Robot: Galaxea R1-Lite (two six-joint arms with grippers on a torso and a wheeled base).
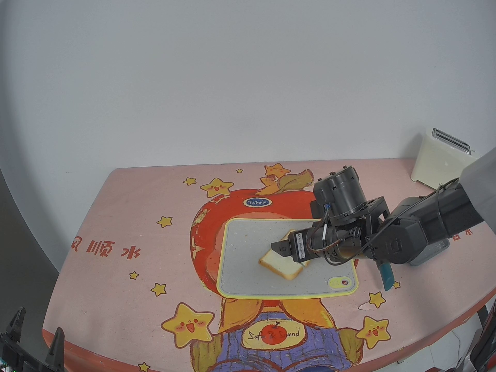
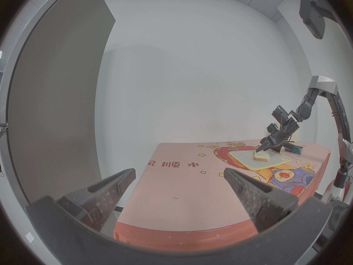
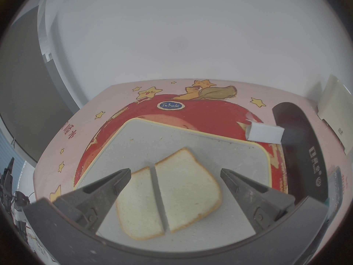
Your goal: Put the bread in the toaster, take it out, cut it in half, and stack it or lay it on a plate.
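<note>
Gaping right tool [image 3: 174,172] over bread [image 3: 187,194]; two halves in wrist view

The right arm [image 1: 413,228] is wearing matte black casings, a silver-grey link [image 1: 480,182] showing at its 2 o'clock. Thin black cables [image 1: 326,228] are looping past a white label strip [image 1: 299,237] behind the right claw [image 1: 276,247]. The left claw [image 2: 179,171] is showing dark grey, speckled wedge fingers [image 2: 257,192] bearing small screws [image 2: 262,215].

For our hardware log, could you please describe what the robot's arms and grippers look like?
The left gripper and right gripper have dark grey wedge-shaped fingers tapering to points. The right arm is black and blocky, with a cylindrical wrist module, loose thin cables and a white label strip.
</note>
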